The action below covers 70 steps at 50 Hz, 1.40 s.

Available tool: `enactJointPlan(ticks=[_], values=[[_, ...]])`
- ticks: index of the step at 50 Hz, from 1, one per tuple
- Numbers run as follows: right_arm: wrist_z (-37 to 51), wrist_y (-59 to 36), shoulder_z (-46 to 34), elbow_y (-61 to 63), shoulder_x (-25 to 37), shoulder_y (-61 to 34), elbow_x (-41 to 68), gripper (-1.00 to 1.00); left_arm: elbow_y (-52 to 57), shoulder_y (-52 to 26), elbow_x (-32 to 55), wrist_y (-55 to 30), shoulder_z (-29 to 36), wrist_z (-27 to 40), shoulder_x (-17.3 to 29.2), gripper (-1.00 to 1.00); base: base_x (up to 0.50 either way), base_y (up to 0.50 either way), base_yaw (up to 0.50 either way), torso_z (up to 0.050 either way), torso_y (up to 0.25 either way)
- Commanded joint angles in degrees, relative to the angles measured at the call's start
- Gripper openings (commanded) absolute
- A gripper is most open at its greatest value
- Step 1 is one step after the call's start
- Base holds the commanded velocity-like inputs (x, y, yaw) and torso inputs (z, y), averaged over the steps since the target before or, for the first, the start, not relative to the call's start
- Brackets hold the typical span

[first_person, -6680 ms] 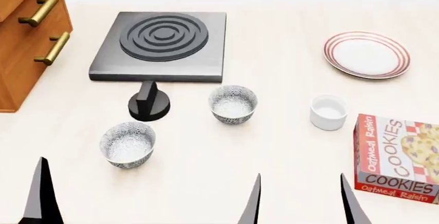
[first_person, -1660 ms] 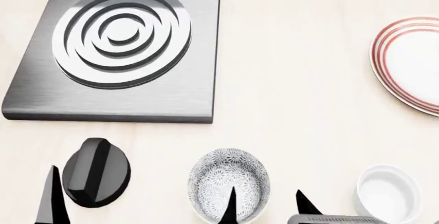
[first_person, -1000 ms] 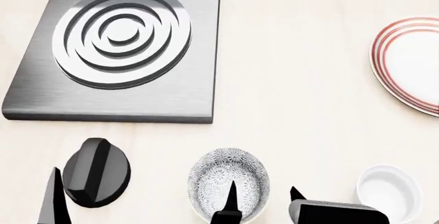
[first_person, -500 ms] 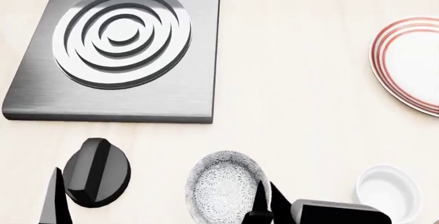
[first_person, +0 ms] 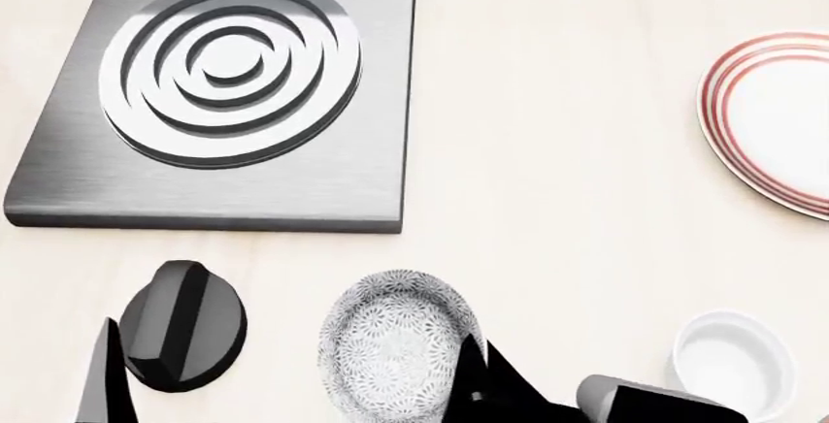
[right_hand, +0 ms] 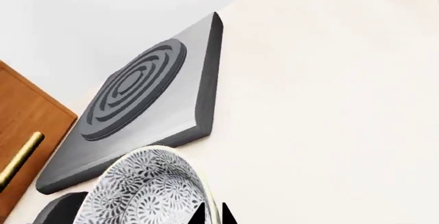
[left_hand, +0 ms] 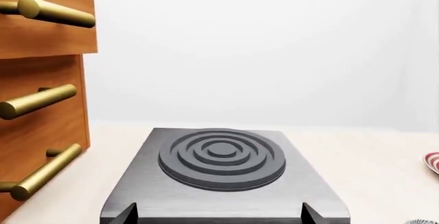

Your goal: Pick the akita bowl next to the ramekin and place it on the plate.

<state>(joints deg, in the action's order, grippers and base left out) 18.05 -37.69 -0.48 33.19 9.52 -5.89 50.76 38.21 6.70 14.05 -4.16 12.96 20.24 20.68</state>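
Observation:
The akita bowl (first_person: 388,345), speckled grey and white, tilts near the head view's lower edge, left of the white ramekin (first_person: 732,365). My right gripper (first_person: 476,373) is shut on the bowl's right rim. In the right wrist view the rim sits between the two dark fingertips (right_hand: 199,215), and the bowl (right_hand: 137,196) fills the lower left. The red-ringed plate (first_person: 778,122) lies at the far right, cut by the frame edge. My left gripper (left_hand: 218,216) is open, holds nothing, and points at the burner. One of its fingers (first_person: 104,384) shows at lower left.
A grey burner slab (first_person: 220,93) with raised rings lies at the back left. A black knob (first_person: 182,326) sits left of the bowl. A wooden cabinet (left_hand: 41,106) with brass handles stands beside the burner slab (left_hand: 219,167). The plate's edge (left_hand: 432,161) shows faintly.
My right gripper came in from below and shut on the bowl's right rim. The bowl has since tipped and shifted a little left. The left arm has stayed put.

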Motion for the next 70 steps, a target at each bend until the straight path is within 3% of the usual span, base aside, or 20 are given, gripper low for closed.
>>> enactJointPlan(ticks=[1, 43, 70], values=[[0.40, -0.47, 4.45, 0.00, -1.40, -1.19, 11.53, -1.00, -0.33, 0.25, -1.38, 0.35, 0.23, 0.76, 0.11, 1.00, 0.00, 0.00, 0.00, 0.000, 0.000], [10.62, -1.65, 8.53, -9.07, 1.37, -18.92, 23.12, -1.00, -1.29, -0.58, 0.77, 0.47, 0.59, 0.73, 0.60, 1.00, 0.00, 0.00, 0.00, 0.000, 0.000], [16.27, -3.57, 8.99, -24.72, 4.34, -34.36, 25.28, -1.00, -2.32, -0.53, 0.14, 1.38, 1.48, 0.91, 0.78, 1.00, 0.00, 0.00, 0.00, 0.000, 0.000]])
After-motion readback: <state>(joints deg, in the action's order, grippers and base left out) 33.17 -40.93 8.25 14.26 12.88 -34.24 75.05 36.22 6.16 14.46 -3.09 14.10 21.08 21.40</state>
